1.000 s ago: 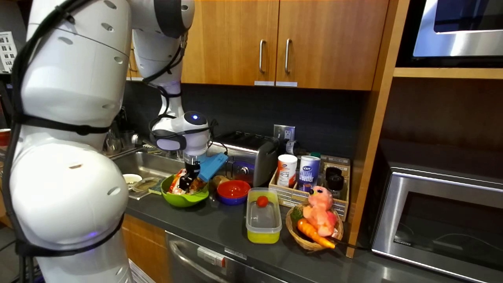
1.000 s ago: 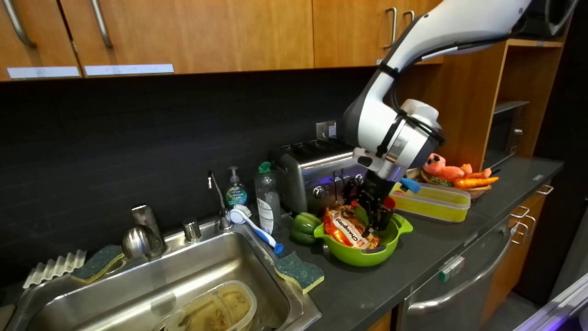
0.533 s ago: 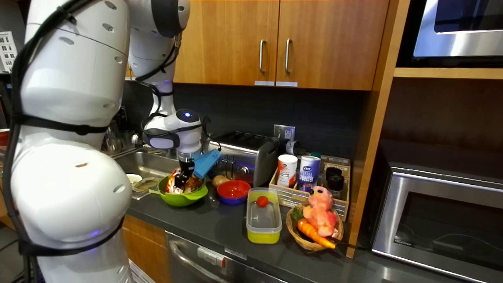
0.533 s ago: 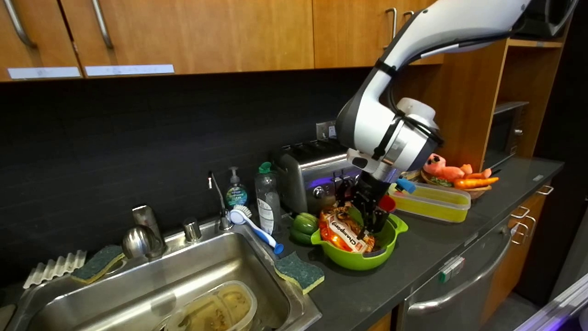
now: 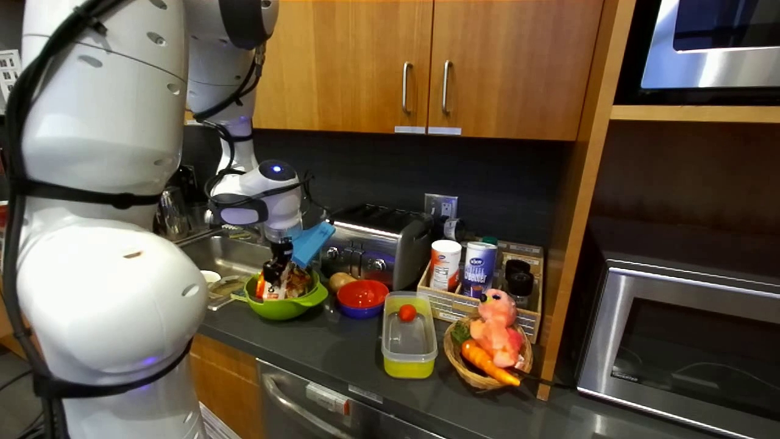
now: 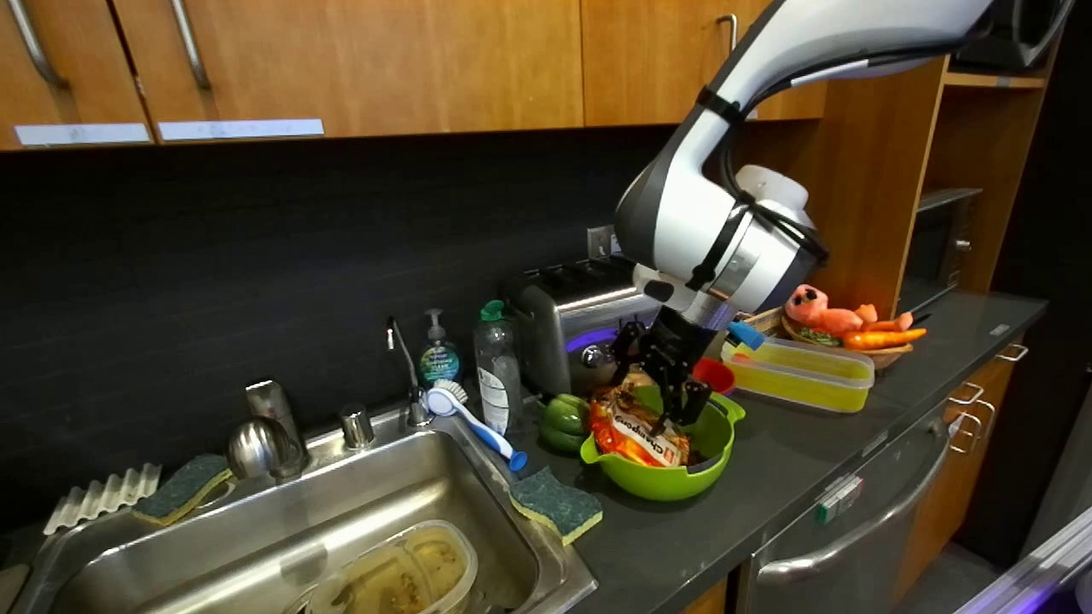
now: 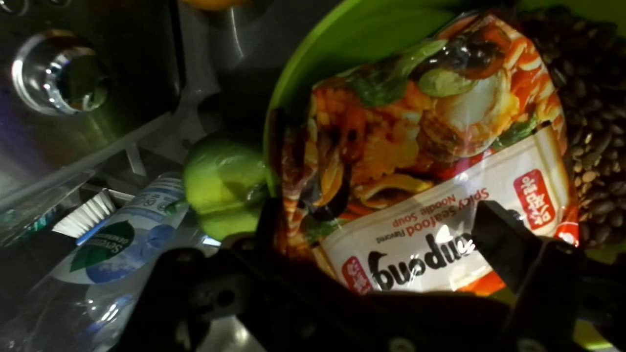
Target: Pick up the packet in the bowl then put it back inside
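The packet [image 6: 638,433], orange-red with a white label, leans inside the green bowl [image 6: 665,488] on the counter. In the wrist view the packet [image 7: 430,146] shows its printed face, with dark beans beside it in the bowl [image 7: 288,93]. My gripper [image 6: 653,394] is over the bowl with its jaws wide apart. Seen from the wrist, the gripper [image 7: 379,215] has one finger along the packet's left edge and the other in front of the label. Whether either finger touches the packet, I cannot tell. The gripper hides the packet's lower part.
The silver toaster [image 6: 589,320] stands close behind the bowl. A green pepper [image 6: 564,424] sits at its sink side, with a bottle [image 6: 497,375] and a sponge [image 6: 556,505] nearby. A red bowl [image 5: 363,294] and a yellow container [image 5: 409,338] are on the opposite side.
The arm has shifted toward the sink and slightly up. The bowl has turned and slid a little the same way, with the packet in it. The jaws have stayed open.
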Robot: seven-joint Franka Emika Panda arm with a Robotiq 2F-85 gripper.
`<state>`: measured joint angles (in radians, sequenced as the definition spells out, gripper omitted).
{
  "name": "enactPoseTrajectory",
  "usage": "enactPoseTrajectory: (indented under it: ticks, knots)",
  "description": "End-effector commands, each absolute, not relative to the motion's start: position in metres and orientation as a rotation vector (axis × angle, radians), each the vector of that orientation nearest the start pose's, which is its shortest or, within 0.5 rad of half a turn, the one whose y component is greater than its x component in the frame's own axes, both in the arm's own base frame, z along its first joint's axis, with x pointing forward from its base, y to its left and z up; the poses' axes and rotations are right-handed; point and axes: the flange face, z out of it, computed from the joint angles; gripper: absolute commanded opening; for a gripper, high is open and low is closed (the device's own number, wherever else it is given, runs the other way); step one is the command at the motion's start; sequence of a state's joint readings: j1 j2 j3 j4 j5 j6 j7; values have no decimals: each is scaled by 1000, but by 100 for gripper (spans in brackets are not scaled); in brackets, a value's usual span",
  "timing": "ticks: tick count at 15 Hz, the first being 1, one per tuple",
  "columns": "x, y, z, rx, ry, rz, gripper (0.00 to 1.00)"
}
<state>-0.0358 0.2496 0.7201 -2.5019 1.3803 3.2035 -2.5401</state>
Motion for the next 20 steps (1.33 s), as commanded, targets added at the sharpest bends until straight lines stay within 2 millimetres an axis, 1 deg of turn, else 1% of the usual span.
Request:
enactPoseTrajectory:
  ticks: [1, 4, 6, 8, 11, 16, 20]
  knots:
    - [383, 213, 231, 1928, 2316, 714, 100]
    - [372, 208, 230, 1963, 2302, 690, 100]
    - [361, 203, 231, 2024, 2280, 680, 100]
    - [354, 201, 235, 2066, 2255, 679, 100]
    - [346, 200, 244, 2082, 2217, 680, 100]
    - [337, 204, 253, 2058, 2195, 677, 100]
    - [325, 201, 253, 2100, 2184, 641, 100]
